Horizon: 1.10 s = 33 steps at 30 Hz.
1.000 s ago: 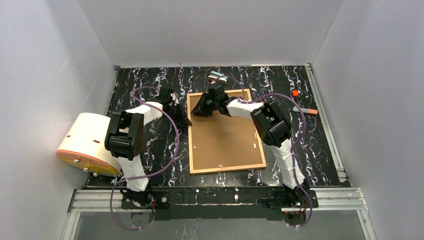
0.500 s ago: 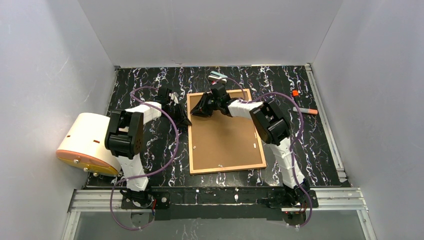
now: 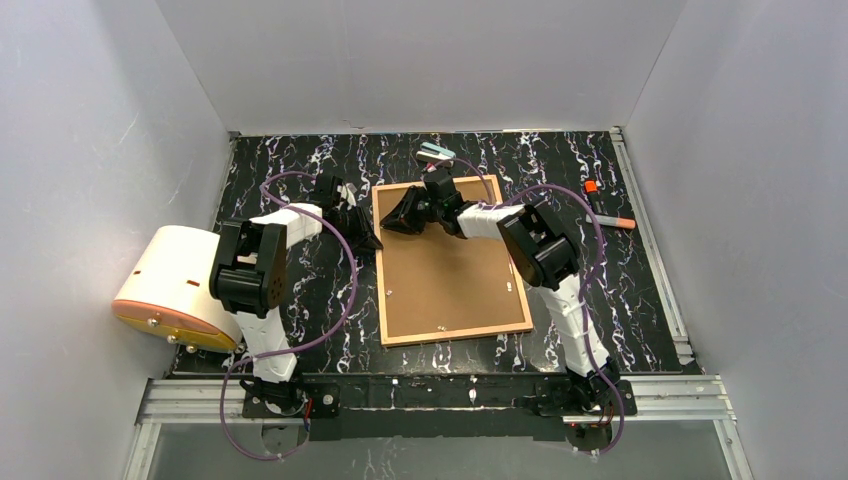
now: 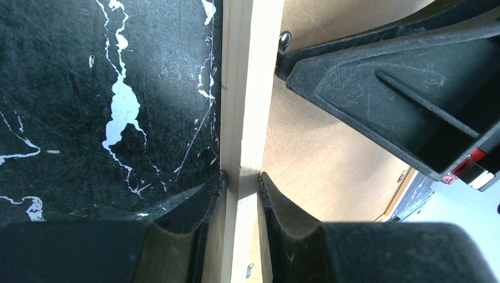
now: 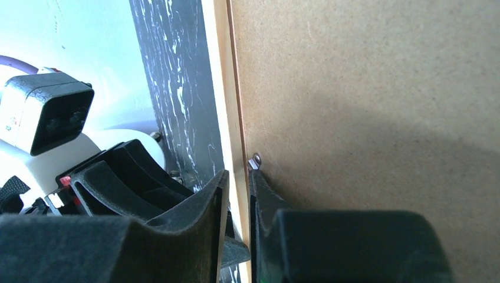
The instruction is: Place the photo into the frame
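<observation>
The frame (image 3: 455,334) lies face down on the black marble table, its light-wood rail around the brown backing board (image 3: 450,270). The photo is hidden. My left gripper (image 3: 372,240) is shut on the frame's left rail (image 4: 243,106) near the far left corner, one finger on each side. My right gripper (image 3: 387,226) is part open at the same rail (image 5: 219,88) just beyond it, with its inner finger by a metal tab (image 5: 255,160) on the backing board (image 5: 365,106). Each wrist view shows the other gripper close by.
A white and orange rounded case (image 3: 175,285) lies at the left edge. An orange-capped marker (image 3: 612,221) and a small orange piece (image 3: 591,186) lie at the right. Small teal and white items (image 3: 435,152) sit at the far middle. Grey walls enclose the table.
The right gripper has edged a little to the left and away, and the frame's far left corner has shifted slightly left with it. The left arm has barely moved.
</observation>
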Each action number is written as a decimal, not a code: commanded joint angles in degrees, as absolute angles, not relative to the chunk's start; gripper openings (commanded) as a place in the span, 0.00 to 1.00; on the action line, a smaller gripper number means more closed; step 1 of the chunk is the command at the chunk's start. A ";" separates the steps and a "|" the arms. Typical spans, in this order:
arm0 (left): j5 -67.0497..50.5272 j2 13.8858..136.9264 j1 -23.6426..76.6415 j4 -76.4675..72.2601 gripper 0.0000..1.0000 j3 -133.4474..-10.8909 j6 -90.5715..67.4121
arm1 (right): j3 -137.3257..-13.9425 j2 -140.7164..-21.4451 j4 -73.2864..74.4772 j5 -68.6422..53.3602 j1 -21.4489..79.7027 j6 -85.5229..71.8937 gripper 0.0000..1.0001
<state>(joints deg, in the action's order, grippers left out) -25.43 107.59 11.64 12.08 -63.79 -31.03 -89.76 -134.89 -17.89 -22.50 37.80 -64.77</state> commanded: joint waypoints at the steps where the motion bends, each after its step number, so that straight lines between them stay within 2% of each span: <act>1: -22.37 111.27 12.37 14.30 0.03 -62.51 -28.98 | -87.35 -137.05 -27.34 -21.67 39.03 -66.07 0.24; 9: -20.98 112.00 12.31 15.90 0.05 -63.88 -27.67 | -85.23 -136.38 -38.70 -25.97 38.08 -70.22 0.27; 17: -19.68 111.90 12.30 16.47 0.09 -65.26 -28.10 | -85.31 -134.50 -40.88 -25.68 36.99 -73.51 0.27; 24: -18.23 110.51 11.80 16.66 0.26 -66.70 -29.00 | -82.75 -128.91 -26.91 -18.69 35.11 -69.27 0.29; 27: -18.09 110.09 11.50 16.69 0.33 -67.23 -29.25 | -84.21 -127.69 -20.45 -17.34 34.74 -65.64 0.33; 33: -18.01 109.59 11.10 15.96 0.37 -67.36 -29.31 | -86.52 -130.17 -17.09 -19.69 35.49 -66.31 0.36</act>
